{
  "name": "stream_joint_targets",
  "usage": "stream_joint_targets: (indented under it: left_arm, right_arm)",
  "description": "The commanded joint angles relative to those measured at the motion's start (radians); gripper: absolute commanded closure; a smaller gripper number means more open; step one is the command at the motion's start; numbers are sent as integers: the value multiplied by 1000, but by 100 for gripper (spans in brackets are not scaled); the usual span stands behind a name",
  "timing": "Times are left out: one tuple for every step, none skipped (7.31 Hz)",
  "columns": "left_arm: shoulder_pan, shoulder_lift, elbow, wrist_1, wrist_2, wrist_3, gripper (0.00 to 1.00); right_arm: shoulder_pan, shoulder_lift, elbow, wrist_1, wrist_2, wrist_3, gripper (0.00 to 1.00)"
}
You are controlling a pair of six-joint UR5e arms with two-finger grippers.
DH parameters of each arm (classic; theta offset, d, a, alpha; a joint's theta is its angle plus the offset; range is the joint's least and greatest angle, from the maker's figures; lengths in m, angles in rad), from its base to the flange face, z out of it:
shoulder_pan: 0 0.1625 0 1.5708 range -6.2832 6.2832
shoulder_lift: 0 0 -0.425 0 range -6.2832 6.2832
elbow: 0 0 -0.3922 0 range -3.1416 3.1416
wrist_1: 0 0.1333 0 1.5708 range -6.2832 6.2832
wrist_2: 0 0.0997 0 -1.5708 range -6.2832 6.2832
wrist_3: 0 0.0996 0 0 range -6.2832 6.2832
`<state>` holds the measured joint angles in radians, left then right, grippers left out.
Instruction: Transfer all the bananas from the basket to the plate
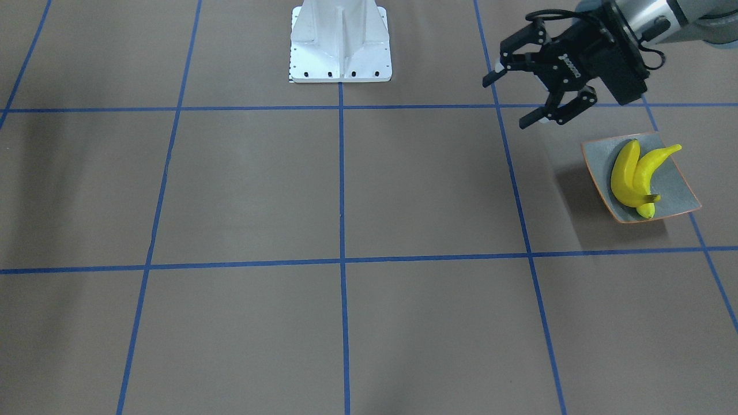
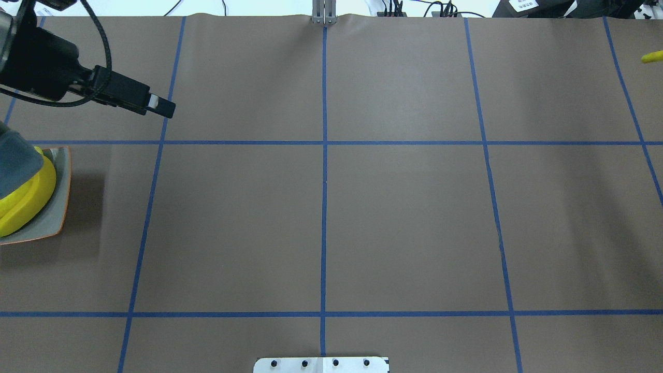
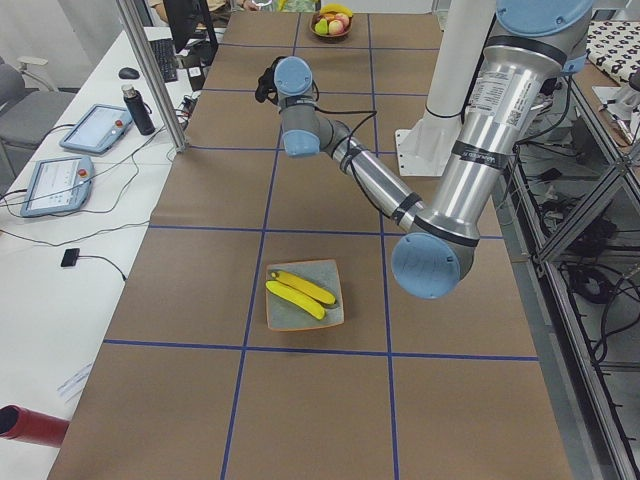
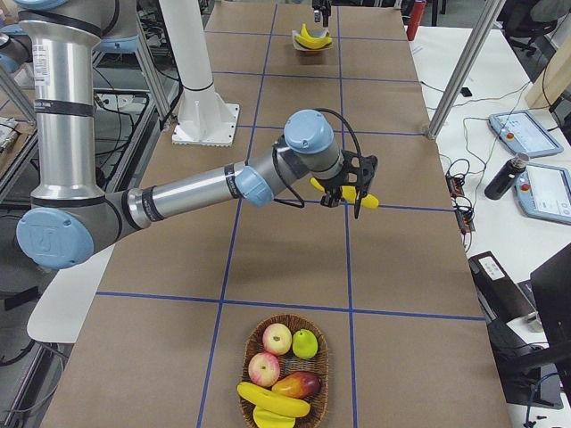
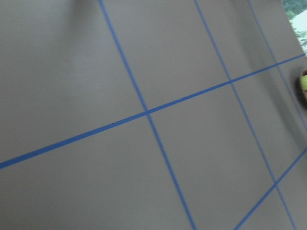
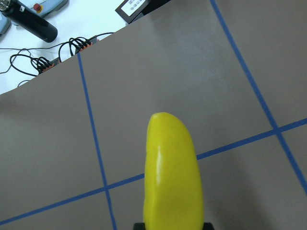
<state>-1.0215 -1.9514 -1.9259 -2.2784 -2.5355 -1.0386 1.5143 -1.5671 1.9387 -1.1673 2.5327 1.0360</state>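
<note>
Two yellow bananas [image 1: 628, 173] lie side by side on the grey-green plate [image 1: 677, 187] at the table's left end; they also show in the exterior left view [image 3: 300, 292]. My left gripper [image 1: 510, 99] is open and empty, in the air beside the plate. My right gripper [image 4: 346, 192] is shut on a third banana [image 6: 172, 177] and holds it above the table, between the basket and the table's middle. The wicker basket [image 4: 247, 357] at the right end holds two more bananas [image 4: 272, 399].
The basket also holds two apples [image 4: 277, 339], a green fruit [image 4: 305, 342] and a mango [image 4: 299, 384]. The white robot base [image 1: 340, 43] stands at the table's robot-side edge. Blue tape lines grid the brown table [image 2: 404, 217].
</note>
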Motion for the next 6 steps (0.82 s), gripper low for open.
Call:
stream_joint_targets:
  left_arm:
    - [73,-84,5,2,30,-76,0]
    - [99,-96,7,0,78,-118,0]
    - [139,-125,13,-1,137,-159,0]
    - [191,-148,15,-1,202,-167,0]
    - [230,-161,13,-1,246,-169,0]
    - [245,-162,13,-3,262,-182,0]
  right_arm:
    - [-144,134,16,72,-95,307,100]
    - [-220,204,17,74,-182,422,100]
    - [-308,269,19,72,-263,528,100]
    - [-401,324,29,72,-352,617,100]
    - [-489,369,37,71,-412,684,100]
    - [-564,401,46,71,-466,763,100]
